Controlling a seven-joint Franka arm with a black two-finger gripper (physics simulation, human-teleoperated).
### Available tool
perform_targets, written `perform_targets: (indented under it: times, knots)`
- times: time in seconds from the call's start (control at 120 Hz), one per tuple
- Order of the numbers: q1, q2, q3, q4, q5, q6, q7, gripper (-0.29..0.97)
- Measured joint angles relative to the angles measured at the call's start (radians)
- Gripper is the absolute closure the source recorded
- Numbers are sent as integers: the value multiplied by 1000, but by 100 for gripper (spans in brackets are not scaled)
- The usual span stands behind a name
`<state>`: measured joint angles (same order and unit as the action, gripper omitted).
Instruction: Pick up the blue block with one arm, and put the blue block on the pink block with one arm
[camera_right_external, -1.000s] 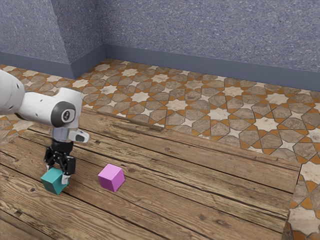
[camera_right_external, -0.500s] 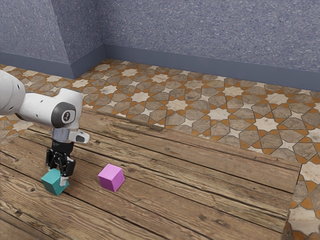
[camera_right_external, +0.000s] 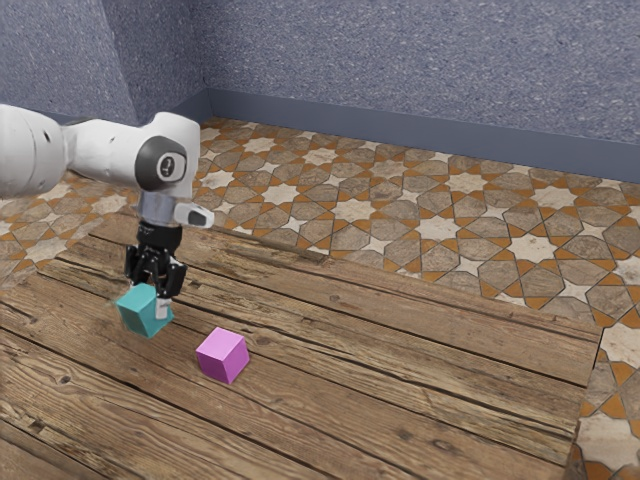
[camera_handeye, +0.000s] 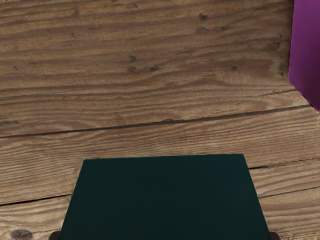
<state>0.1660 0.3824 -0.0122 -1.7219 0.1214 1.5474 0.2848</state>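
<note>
Worn wood, the bench (camera_right_external: 400, 400). The gripper (camera_right_external: 153, 290) clamps the blue block (camera_right_external: 141, 312) just under itself, held clear of the planks, high enough, I'd guess, to top the pink block (camera_right_external: 222, 355), near and lower.

Left of centre: gripper (camera_right_external: 153, 291) clamped on the teal-looking blue block (camera_right_external: 144, 311), held above the wooden table (camera_right_external: 400, 400). Just down and right, apart: pink block (camera_right_external: 222, 355) resting on the planks. White arm (camera_right_external: 90, 150) entering from upper left.
</note>
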Motion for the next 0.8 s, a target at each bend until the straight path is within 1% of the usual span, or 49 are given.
perform_targets:
  times: [0.2,0.317,0.45,0.542,0.708,0.8]
  knots:
    - [-76,26,0,54,-56,-127,-62,32]
    - [-108,44,0,73,-85,-165,-100,32]
    - [-131,79,0,105,-95,-188,-137,32]
    - [-142,106,-1,128,-85,-196,-158,32]
    - [-165,160,-8,206,-30,-209,-190,32]
    - [-173,178,-15,233,-13,-215,-204,32]
